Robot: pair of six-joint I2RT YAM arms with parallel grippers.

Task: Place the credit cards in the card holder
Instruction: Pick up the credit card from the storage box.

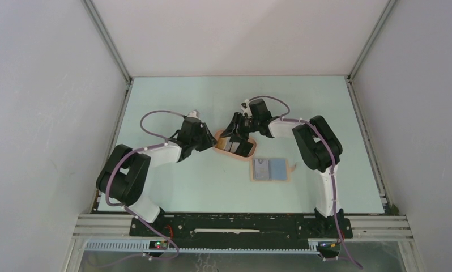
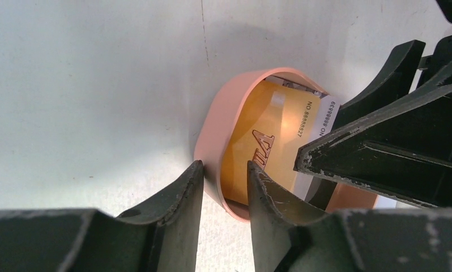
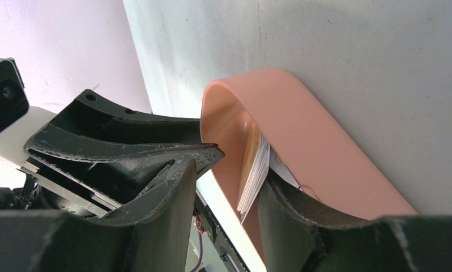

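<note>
Fingers of my left hand [image 2: 224,165] stand partly spread over one rounded end of the peach tray [image 2: 212,127]. The tray wall is between them, with one finger outside it and one inside, above the yellow card [image 2: 269,122]. The outer finger seems to touch the wall. The inner one stands a little apart from it, so nothing is pinched.

My right hand [image 3: 232,170] is spread wider and reaches into the same tray. The cards [image 3: 253,170] stand there on edge, tilted, between its two fingers. They lean on one finger and the other finger is apart from them, so this hand touches the cards but does not squeeze them.

I count one tray and one card holder [image 1: 271,169]. The card holder lies opened flat on the tabletop [image 1: 173,187], near the tray and apart from both hands. It shows a grey half and a blue half. In the tray I see one yellow card and at least one white card [image 2: 327,113] with printed numbers. Thin edges of more cards show, but how many there are I cannot tell.
</note>
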